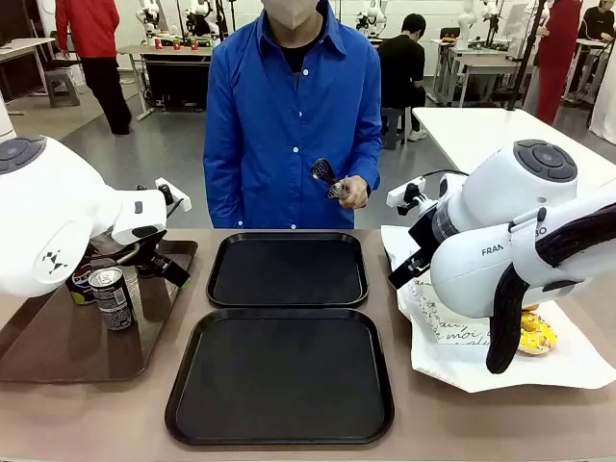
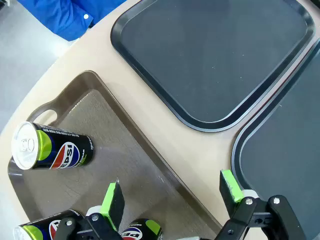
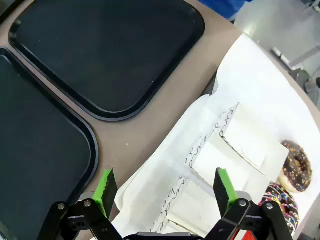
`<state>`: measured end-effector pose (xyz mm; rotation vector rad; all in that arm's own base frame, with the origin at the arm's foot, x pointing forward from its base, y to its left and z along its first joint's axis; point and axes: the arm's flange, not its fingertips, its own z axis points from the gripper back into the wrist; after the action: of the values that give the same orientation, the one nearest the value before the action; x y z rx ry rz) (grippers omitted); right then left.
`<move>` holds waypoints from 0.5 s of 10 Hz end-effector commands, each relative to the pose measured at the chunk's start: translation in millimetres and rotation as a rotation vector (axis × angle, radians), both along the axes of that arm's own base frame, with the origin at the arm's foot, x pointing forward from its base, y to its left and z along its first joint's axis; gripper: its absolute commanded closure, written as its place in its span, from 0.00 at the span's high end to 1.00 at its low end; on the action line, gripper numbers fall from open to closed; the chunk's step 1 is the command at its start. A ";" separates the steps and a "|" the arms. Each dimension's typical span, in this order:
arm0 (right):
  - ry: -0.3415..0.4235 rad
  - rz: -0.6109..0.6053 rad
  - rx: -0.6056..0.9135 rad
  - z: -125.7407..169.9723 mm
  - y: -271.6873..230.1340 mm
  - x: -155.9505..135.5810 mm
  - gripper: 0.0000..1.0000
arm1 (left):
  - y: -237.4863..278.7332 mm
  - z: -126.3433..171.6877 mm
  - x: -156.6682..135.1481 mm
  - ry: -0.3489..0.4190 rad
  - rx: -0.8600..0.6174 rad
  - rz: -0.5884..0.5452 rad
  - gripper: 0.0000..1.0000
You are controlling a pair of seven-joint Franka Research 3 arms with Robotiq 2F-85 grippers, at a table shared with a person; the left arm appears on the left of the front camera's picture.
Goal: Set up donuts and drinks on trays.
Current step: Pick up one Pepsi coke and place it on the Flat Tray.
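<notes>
— Where are the drinks just now?
— All on the brown tray (image 1: 58, 337), at the robot's left end of the tabletop (image 1: 96, 414). From the front I can see a can (image 1: 112, 296) standing upright, and a second can (image 1: 81, 283) just behind it, half hidden by the arm. The left wrist camera picks up three: a lone can (image 2: 50, 147) well apart from two more at the picture's bottom edge.
— And the left jaws?
— Released. The green pads (image 2: 111, 199) are spread wide over the brown tray's rim, gripping nothing.
— The black trays?
— In the middle, one behind the other. The far tray (image 1: 289, 269) is by the person (image 1: 289, 125) and the near tray (image 1: 281, 375) is on the robot's side, with only a thin strip of tabletop between them.
— Donuts?
— On the white paper (image 1: 452, 371) at the right end, beside the trays. A yellow donut (image 1: 535, 333) peeks out from under the right arm. The right wrist view shows a chocolate donut (image 3: 296, 171) and a sprinkled donut (image 3: 282, 202) just beside it, next to white paper sleeves (image 3: 240, 145) with black script.
— Right jaws?
— Released too, with the pads (image 3: 106, 187) apart, above the sleeves.
— The person?
— Standing at the far side in a blue shirt, one hand (image 1: 351, 191) holding a small dark tool I can't make out.
</notes>
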<state>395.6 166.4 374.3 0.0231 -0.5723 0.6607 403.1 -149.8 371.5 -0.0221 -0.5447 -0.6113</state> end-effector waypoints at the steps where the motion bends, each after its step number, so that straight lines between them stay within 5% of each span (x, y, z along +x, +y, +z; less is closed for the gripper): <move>1: 0.000 0.000 0.000 0.0 0.0 0.0 1.00 | -0.1 0.0 -0.1 0.000 0.000 0.000 1.00; 5: 0.000 0.000 0.000 0.0 0.0 0.0 1.00 | -0.1 0.0 -0.1 0.000 0.000 0.000 1.00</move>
<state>395.6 166.4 374.3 0.0231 -0.5723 0.6605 403.1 -149.8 371.5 -0.0221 -0.5446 -0.6113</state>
